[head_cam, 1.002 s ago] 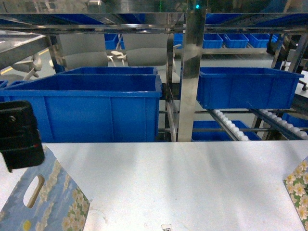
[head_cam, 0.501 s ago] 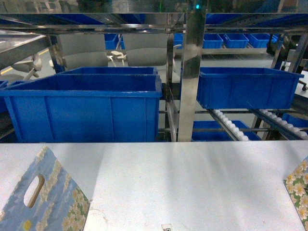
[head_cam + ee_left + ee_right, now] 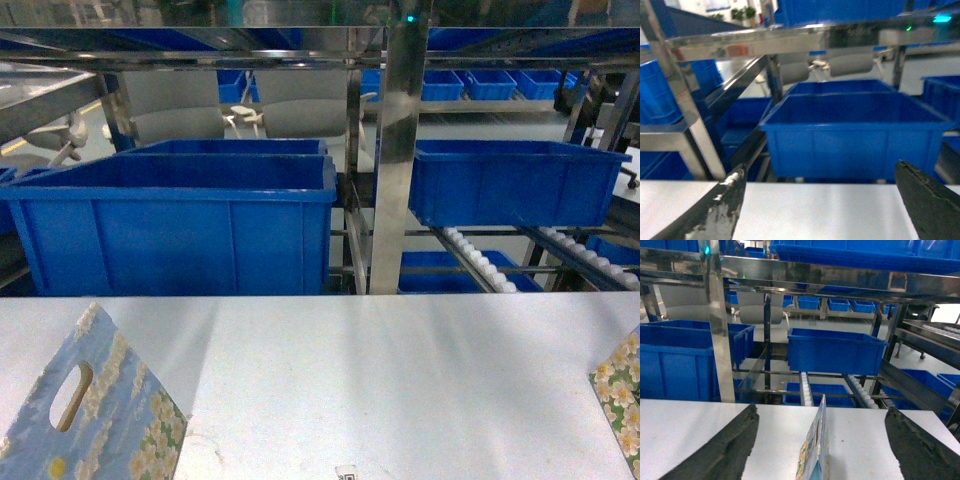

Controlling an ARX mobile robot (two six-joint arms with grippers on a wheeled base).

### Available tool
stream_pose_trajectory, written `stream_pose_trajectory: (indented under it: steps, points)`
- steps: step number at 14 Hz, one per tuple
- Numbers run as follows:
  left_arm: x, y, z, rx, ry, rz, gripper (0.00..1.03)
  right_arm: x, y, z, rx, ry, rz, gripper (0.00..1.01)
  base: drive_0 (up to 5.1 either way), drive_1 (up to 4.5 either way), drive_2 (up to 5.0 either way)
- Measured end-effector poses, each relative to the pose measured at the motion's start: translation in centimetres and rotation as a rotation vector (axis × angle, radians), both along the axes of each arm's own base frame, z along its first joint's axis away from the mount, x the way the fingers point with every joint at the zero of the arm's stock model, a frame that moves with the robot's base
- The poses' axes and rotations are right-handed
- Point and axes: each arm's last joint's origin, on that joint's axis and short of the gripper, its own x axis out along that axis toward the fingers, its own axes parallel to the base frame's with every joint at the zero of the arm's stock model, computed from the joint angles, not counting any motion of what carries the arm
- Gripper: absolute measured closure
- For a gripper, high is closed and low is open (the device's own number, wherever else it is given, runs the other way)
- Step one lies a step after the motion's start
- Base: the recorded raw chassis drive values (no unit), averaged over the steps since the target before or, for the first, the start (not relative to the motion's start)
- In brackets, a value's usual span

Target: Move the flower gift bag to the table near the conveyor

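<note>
ahead, blue bins fill the conveyor; flower gift bag stands edge-on between my open right gripper; left gripper open too.

left gripper: 2 dark tapered fingers, left one scuffed, pale grey worn patches near tip | right gripper: 2 dark charcoal fingers, rough matte surface, broad wedge shape

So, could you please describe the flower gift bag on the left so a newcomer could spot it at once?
Start at the pale table in front of the steel conveyor rack with blue bins. At the table's near left corner stands a flower gift bag: sky-blue, printed with white blossoms. Unlike the bag at the right edge, its oval handle cut-out shows.
</note>
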Motion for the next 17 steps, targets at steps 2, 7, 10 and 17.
stream_pose_trajectory:
  steps: [2, 7, 10, 17]
  points:
    - [-1.0, -0.8, -1.5, -0.064, -0.056, -0.148, 0.39, 0.1, 0.0, -0.7, 0.014, 0.017, 0.0, 0.53, 0.0, 0.0, 0.0]
    - [-2.5, -2.0, -3.6, -0.093, -0.058, -0.149, 1.01, 0.0, 0.0, -2.0, 0.019, 0.015, 0.0, 0.99, 0.0, 0.0, 0.0]
    - [-3.2, -2.0, -4.5, -0.094, -0.056, -0.151, 1.01, 0.0, 0.0, -2.0, 0.018, 0.005, -0.001, 0.99, 0.0, 0.0, 0.0]
    - [-4.2, -2.0, -5.3, -0.092, -0.078, -0.152, 1.01, 0.0, 0.0, -2.0, 0.019, 0.005, -0.001, 0.99, 0.0, 0.0, 0.0]
